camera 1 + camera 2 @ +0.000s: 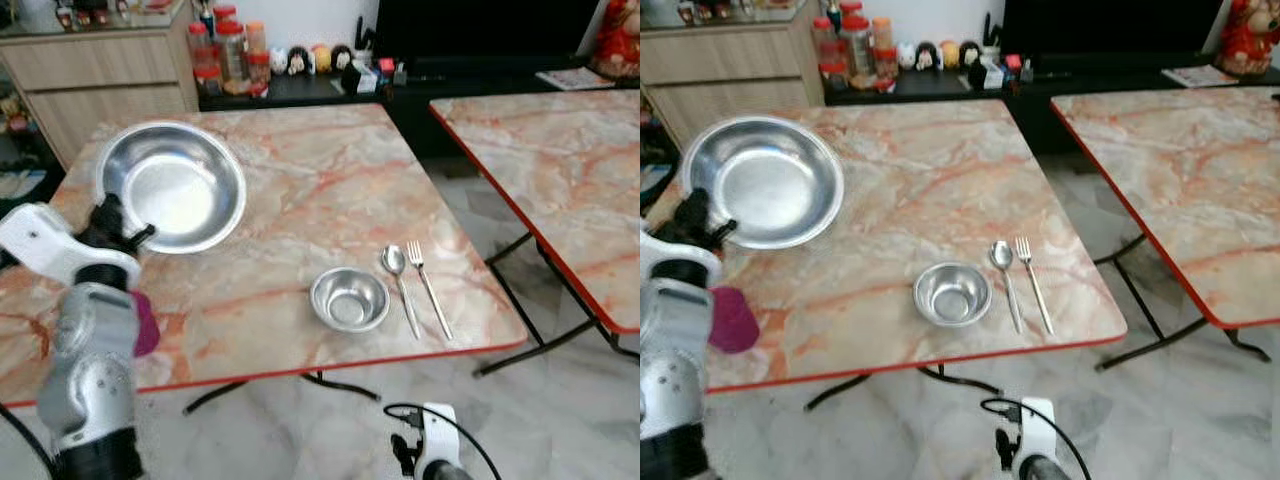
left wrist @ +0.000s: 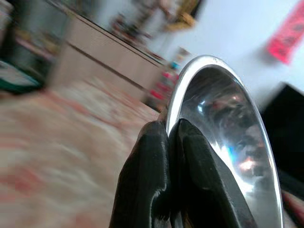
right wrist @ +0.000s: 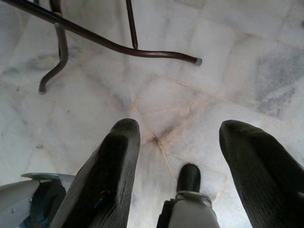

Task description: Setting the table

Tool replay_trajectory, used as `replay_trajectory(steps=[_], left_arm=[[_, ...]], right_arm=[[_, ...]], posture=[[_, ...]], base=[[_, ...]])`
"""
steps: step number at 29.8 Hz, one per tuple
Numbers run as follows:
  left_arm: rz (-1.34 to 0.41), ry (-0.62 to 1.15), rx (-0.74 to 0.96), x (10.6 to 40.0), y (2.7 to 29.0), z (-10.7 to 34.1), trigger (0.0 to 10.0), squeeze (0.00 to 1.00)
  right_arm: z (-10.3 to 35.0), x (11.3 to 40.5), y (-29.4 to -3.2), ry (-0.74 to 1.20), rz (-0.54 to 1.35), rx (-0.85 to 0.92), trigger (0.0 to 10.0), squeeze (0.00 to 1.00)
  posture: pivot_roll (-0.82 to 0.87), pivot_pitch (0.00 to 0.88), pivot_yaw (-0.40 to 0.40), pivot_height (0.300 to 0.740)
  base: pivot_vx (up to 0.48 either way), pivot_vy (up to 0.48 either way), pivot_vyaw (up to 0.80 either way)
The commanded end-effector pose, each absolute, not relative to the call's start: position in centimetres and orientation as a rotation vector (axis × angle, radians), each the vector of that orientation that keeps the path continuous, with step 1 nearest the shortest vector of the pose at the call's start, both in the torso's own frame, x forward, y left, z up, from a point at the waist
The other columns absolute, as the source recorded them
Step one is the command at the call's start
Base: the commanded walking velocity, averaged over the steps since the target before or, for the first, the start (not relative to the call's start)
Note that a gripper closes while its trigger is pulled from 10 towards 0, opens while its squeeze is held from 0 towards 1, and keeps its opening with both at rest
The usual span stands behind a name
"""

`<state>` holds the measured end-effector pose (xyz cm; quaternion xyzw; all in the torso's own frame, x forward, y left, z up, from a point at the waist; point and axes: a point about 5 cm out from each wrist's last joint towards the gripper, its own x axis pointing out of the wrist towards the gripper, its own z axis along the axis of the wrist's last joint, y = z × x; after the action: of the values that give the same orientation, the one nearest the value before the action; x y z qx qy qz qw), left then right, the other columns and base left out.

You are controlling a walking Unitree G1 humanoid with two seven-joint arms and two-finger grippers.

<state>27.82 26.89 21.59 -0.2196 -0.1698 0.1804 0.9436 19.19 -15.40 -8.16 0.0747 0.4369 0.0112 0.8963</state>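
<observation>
In the left eye view, your left gripper (image 1: 128,236) sits at about 9 o'clock over the marble-patterned surface (image 1: 330,180), its fingers pinching the near rim of the large steel plate (image 1: 172,185). The plate spreads away from the fingers toward 12 o'clock, roughly level and well above the far-left part of the surface, not touching it. Toward 4 o'clock from the plate stands the small steel bowl (image 1: 349,298), with the spoon (image 1: 401,284) just beside it at 3 o'clock and the fork (image 1: 428,285) beside the spoon, both long axes running 12 to 6. The right arm is the nearer one for any placing beside that setting. Jars and figurines (image 1: 232,55) on the far sideboard carry no writing you could read.

The right eye view shows the same layout, plus a second surface (image 1: 1180,180) at 3 o'clock, well apart.

The left wrist view confirms it: the two black fingers (image 2: 190,180) are pressed together on the plate's rim, the shiny hollow facing them.

In the right wrist view, your right gripper (image 3: 180,166) hangs idle over the marble floor (image 3: 213,57), fingers spread wide, nothing between them.
</observation>
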Motion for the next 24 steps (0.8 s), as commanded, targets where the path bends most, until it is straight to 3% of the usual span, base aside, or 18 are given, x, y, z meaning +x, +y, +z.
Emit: replay_trajectory(steps=[1, 5, 8, 13, 15, 18, 24], left_arm=[[0.488, -0.401, -0.370, 27.2, 29.6, 22.5, 10.0, 0.00], [0.647, -0.353, -0.198, 25.4, 33.7, 21.7, 10.0, 0.00], [0.746, -0.362, -0.169, 23.9, 35.9, 21.0, 10.0, 0.00], [0.809, -0.369, -0.145, 23.1, 37.1, 20.7, 10.0, 0.00], [1.082, -0.284, -0.093, 18.8, 41.1, 17.5, 10.0, 0.00], [1.235, -0.210, -0.032, 16.0, 43.2, 15.6, 10.0, 0.00], [1.419, -0.065, 0.107, 12.2, 44.7, 13.0, 10.0, 0.00]], right_arm=[[-8.1, 19.4, -15.4, 0.902, 0.033, 0.145, 10.0, 0.00], [-8.2, 19.1, -15.4, 0.904, 0.022, 0.153, 10.0, 0.00], [-8.3, 18.9, -15.4, 0.909, 0.019, 0.156, 10.0, 0.00], [-8.4, 18.7, -15.4, 0.911, 0.018, 0.157, 10.0, 0.00], [-8.5, 18.4, -15.2, 0.918, 0.016, 0.162, 10.0, 0.00], [-8.6, 18.3, -15.1, 0.918, 0.015, 0.166, 10.0, 0.00], [-8.6, 18.3, -15.1, 0.917, 0.008, 0.174, 10.0, 0.00]], posture=[[0.17, 0.000, -0.019, 0.740], [0.17, 0.000, -0.008, 0.740], [0.17, 0.000, 0.000, 0.740], [0.17, 0.000, 0.000, 0.740], [0.17, 0.000, 0.010, 0.740], [0.16, 0.000, 0.019, 0.740], [0.16, 0.000, 0.028, 0.740]], base=[[0.000, 0.000, 0.00], [0.000, 0.000, 0.00], [0.000, 0.000, 0.00], [0.000, 0.000, 0.00], [0.000, 0.000, 0.00], [0.000, 0.000, 0.00], [0.000, 0.000, 0.00]])
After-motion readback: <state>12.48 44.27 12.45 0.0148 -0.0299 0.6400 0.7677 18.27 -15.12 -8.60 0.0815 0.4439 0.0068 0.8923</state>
